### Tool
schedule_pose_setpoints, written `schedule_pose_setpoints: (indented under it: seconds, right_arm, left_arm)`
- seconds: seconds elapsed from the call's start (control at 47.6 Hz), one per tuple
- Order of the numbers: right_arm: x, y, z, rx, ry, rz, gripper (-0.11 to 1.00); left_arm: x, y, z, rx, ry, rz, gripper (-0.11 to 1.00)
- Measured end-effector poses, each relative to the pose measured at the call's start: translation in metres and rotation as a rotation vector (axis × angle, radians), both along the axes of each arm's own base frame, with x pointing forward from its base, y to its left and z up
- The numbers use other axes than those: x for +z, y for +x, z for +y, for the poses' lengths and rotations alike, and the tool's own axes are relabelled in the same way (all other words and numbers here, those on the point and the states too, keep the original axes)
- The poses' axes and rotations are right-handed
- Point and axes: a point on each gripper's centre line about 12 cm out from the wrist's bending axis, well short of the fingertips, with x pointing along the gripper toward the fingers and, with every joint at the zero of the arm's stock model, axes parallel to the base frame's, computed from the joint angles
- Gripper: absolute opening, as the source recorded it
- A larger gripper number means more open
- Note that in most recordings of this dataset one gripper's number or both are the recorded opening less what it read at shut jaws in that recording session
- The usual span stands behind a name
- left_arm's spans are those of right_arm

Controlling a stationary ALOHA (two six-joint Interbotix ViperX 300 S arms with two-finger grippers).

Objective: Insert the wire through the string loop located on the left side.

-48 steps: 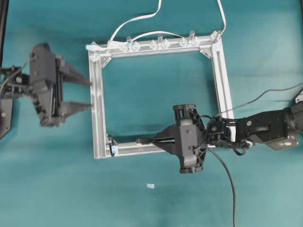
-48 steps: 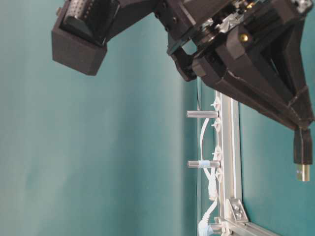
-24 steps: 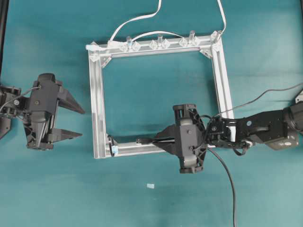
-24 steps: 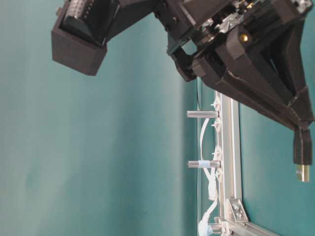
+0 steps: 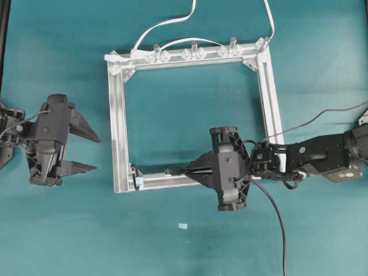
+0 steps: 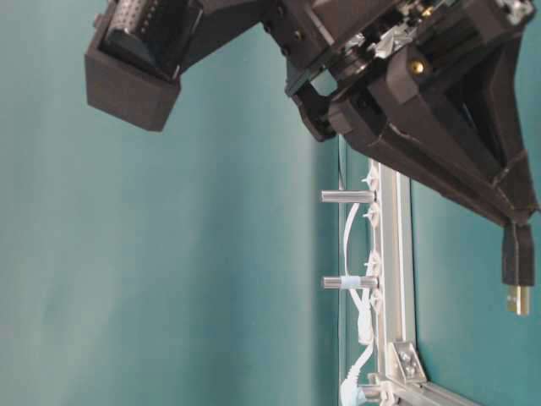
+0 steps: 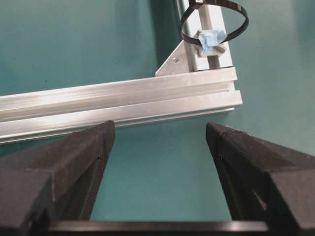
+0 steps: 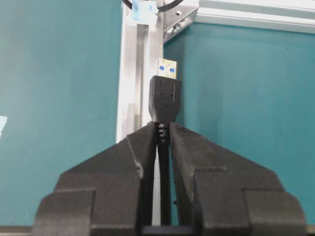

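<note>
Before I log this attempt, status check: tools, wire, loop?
Right tool shut on the wire, plug pointing along the frame's near rail toward the string loop, not yet through. Left tool open, off the frame. Nothing between.

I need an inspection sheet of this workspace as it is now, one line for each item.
Surface: teal table, bare apart from the items below.
Job's things: wire, its plug pointing at the string loop but short of it; loop stands at the aluminium frame corner, with a pale blue tab.
Clutter: small pale scrap on the table near the frame.
Grippers: right tool shut on the wire behind the plug; left tool open, outside the frame, holding nothing.
Cables: white cables run off the frame's far rail.
Surroundings: nothing seen.
</note>
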Motion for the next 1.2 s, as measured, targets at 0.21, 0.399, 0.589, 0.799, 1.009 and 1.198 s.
schedule_pose_setpoints:
  seconds: [0.21,0.399,0.589,0.799,1.009,1.198]
  right_arm:
    - [0.004,0.003,0.001,0.000,0.003,-0.013,0.11]
    - [0.010,0.010,0.002,0.000,0.008,-0.034,0.11]
    - [0.007,0.022,0.004,-0.002,0.009,-0.037,0.11]
    - [0.007,0.036,0.008,-0.002,0.012,-0.051,0.11]
    - [0.006,0.049,0.006,-0.010,0.015,-0.061,0.11]
    - [0.004,0.060,0.005,-0.017,0.017,-0.068,0.11]
  left_arm:
    - [0.000,0.000,0.000,-0.001,0.000,0.000,0.80]
    - [0.000,0.000,-0.001,-0.003,0.000,0.000,0.80]
    - [0.000,0.000,-0.001,-0.004,0.000,0.000,0.80]
    - [0.000,0.000,-0.002,-0.006,-0.002,0.000,0.80]
    - [0.000,-0.001,-0.004,-0.018,0.000,0.000,0.80]
    - [0.000,-0.001,-0.008,-0.031,-0.001,0.000,0.80]
